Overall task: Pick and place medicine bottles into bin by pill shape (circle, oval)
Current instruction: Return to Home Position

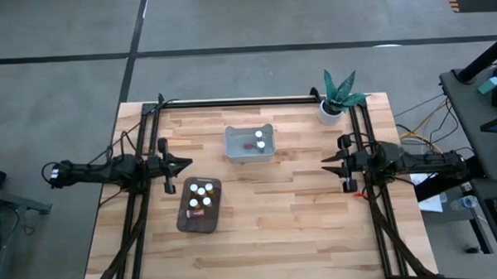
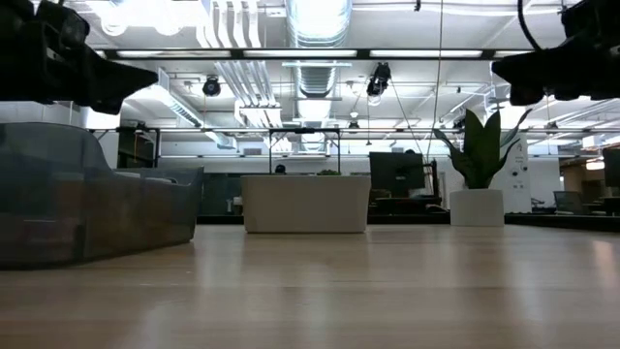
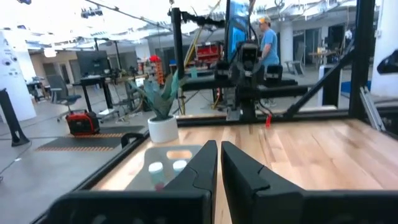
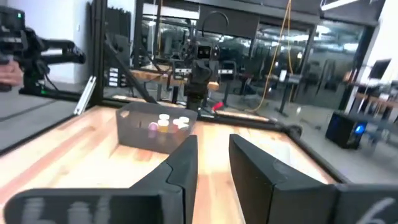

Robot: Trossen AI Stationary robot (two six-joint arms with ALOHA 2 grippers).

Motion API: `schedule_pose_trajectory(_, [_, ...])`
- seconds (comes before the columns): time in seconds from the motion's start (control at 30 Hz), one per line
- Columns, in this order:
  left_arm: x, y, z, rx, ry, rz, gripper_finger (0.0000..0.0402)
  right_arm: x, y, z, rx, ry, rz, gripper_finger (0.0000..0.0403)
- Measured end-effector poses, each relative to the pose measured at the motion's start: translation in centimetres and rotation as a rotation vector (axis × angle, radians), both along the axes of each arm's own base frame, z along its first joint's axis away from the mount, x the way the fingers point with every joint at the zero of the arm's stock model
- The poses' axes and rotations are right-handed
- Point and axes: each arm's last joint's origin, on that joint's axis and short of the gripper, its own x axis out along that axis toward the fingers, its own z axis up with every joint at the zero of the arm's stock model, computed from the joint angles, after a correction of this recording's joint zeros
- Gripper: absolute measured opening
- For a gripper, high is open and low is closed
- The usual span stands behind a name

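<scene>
Tabletop (image 1: pixel 301 229): pale wood planks filling the middle of the high view, with dark frame rails along its left, right and upper edges.
Left arm (image 1: pixel 100 171): comes in from the frame's left side at mid height, lying level across the tabletop's left edge.
Right arm (image 1: pixel 415 161): comes in from the frame's right side at the same height.
Left gripper (image 1: pixel 176 165): over the left part of the tabletop, pointing toward the centre; its fingers (image 3: pixel 202 174) are drawn together with only a thin slit between them and grasp nothing.
Right gripper (image 1: pixel 325 161): over the right part of the tabletop, pointing toward the centre; its fingers (image 4: pixel 255 171) stand released, with a clear gap and nothing between them.
Black bin (image 1: pixel 200 225): on the tabletop, lower left of centre, just below the left gripper in the frame.
Gray bin (image 1: pixel 235 148): on the tabletop, just above centre, between the two grippers.
Plant pot (image 1: pixel 328 113): white, with green leaves, at the tabletop's upper right corner.
Medicine bottles (image 1: pixel 202 191): about five white caps clustered in the upper half of the black bin; two more white caps (image 1: pixel 259 136) sit in the right half of the gray bin beside something pinkish.
</scene>
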Motion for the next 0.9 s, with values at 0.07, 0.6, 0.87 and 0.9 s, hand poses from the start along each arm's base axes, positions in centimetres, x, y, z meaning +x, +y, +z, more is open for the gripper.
schedule_pose_trajectory(0.07, [0.03,0.0,0.11,0.003,-0.011,0.0,0.0005,0.03,0.0,-0.1,0.047,0.013,0.004,0.0078])
schedule_pose_trajectory(0.6, [0.1,0.03,0.08,0.003,-0.01,0.014,0.0005,0.16,-0.02,-0.87,0.122,0.099,-0.001,0.0086])
schedule_pose_trajectory(0.87, [0.11,0.03,0.04,0.003,-0.007,0.014,0.0005,0.16,-0.02,-0.91,0.121,0.101,-0.001,0.0085])
schedule_pose_trajectory(0.9, [0.11,0.03,0.04,0.003,-0.007,0.015,0.0005,0.16,-0.02,-0.91,0.121,0.101,-0.001,0.0083])
